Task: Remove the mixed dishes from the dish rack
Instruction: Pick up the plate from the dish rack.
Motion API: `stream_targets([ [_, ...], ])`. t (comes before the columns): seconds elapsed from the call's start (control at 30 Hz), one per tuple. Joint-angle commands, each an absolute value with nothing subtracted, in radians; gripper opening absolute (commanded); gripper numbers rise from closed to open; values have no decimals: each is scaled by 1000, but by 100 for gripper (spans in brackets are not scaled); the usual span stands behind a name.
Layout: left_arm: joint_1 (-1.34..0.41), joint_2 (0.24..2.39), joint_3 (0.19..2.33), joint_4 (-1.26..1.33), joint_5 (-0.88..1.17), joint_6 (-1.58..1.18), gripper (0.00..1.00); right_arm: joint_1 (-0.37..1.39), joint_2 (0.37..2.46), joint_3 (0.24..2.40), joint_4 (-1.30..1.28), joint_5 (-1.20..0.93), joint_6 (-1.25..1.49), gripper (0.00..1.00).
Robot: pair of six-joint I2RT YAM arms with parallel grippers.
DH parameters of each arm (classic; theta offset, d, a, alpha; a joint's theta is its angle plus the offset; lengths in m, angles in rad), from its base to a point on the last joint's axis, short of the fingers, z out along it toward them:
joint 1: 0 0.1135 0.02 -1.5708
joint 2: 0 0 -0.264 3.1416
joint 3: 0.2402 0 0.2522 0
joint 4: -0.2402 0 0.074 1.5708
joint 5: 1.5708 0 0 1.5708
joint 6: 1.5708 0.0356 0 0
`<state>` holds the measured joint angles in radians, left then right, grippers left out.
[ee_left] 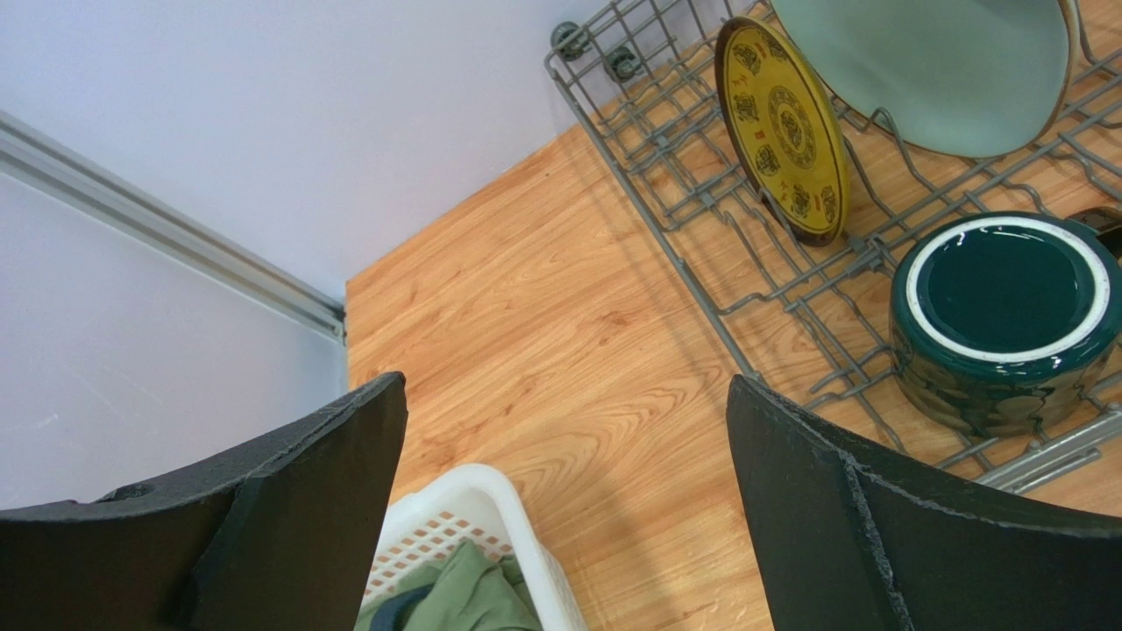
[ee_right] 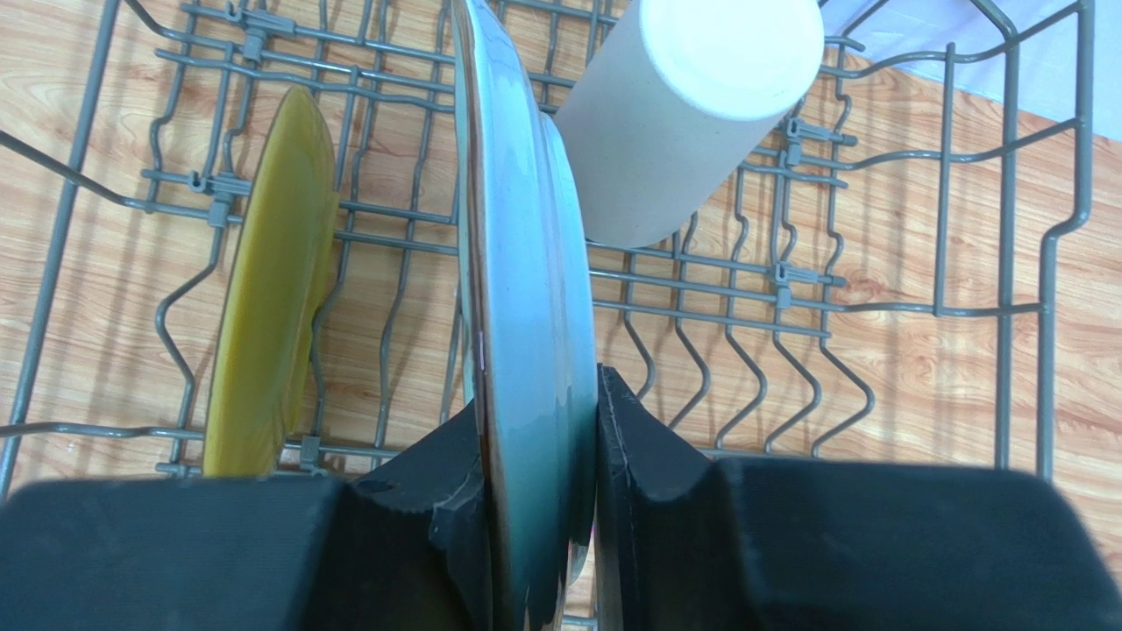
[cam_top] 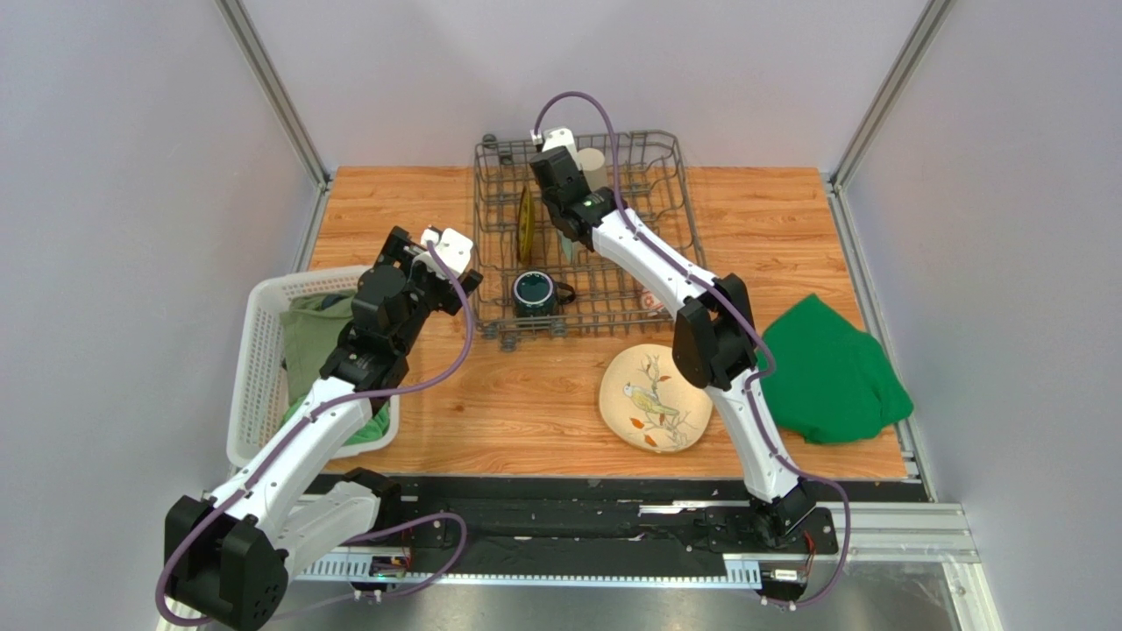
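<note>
The dark grey dish rack (cam_top: 482,250) stands at the back middle of the table. My right gripper (ee_right: 540,447) is inside it, shut on the rim of the upright pale green plate (ee_right: 527,303), which also shows in the left wrist view (ee_left: 922,66). The yellow patterned plate (ee_right: 270,289) stands in the tines to its left. The beige tumbler (ee_right: 685,105) is behind the plates. The dark teal mug (cam_top: 534,292) sits upside down at the rack's near left. The cream bird plate (cam_top: 655,397) lies flat on the table. A small bowl (cam_top: 652,303) is mostly hidden by the right arm. My left gripper (cam_top: 441,257) is open and empty, left of the rack.
A white slatted basket (cam_top: 264,381) holding olive cloth (cam_top: 316,342) stands at the left, under my left arm. A green cloth (cam_top: 830,368) lies at the right. Walls enclose the table at the back and both sides.
</note>
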<state>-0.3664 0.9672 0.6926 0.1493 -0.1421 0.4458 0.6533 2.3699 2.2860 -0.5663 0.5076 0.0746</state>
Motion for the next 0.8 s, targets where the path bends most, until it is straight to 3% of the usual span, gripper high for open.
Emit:
stream_targets([
  [0.0,-365,948,692,179,-144,420,99,673,2321,2379,-479,525,97,0],
  [0.77,-365,939,687,186,-152,423,99,693,2241,2393,-495,587,107,0],
])
